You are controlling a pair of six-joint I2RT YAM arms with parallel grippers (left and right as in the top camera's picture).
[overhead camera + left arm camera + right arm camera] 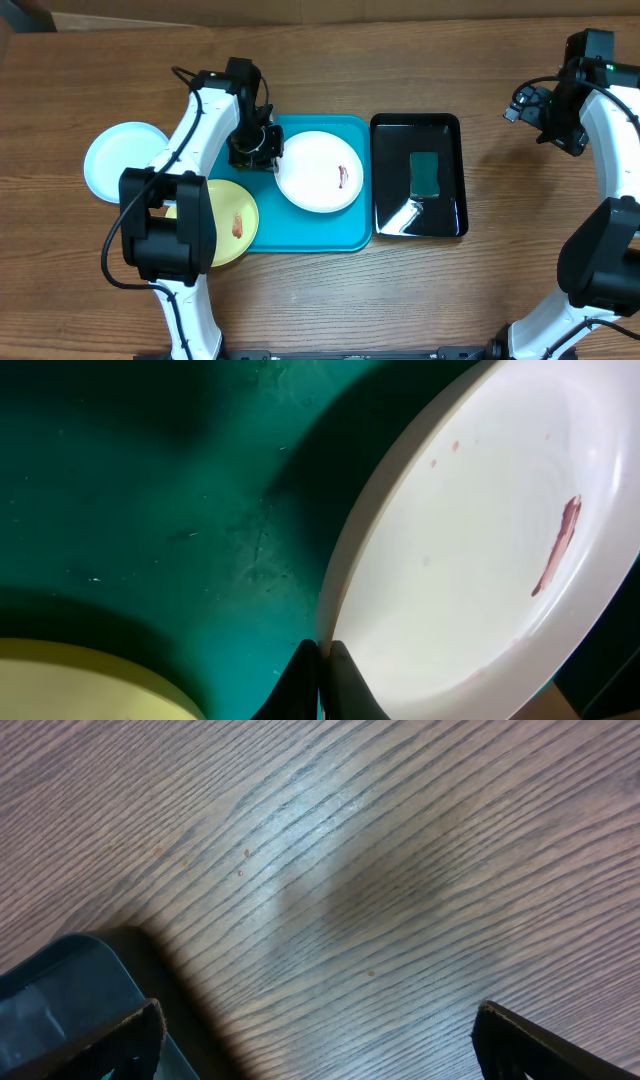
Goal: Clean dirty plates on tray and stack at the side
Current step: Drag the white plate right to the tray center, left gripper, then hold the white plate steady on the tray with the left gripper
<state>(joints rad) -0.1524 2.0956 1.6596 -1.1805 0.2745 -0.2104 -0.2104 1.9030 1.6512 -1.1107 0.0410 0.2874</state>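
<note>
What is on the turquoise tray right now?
The white plate, smeared red, rim pinched by the left tool; yellow-green plate overlapping the tray at its left edge. What lies beneath both plates is covered.

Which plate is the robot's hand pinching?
The white plate, lying fully on the turquoise tray. The left gripper pinches its rim, while the yellow-green plate and the light blue plate are not gripped.

Left of the large turquoise-blue rectangular plastic tray (310, 235), the left arm (195, 120) is showing glossy white curved links, bulky black joint housings and looping black cable; right of it, the right arm (605, 120) is wearing matching white and black
</note>
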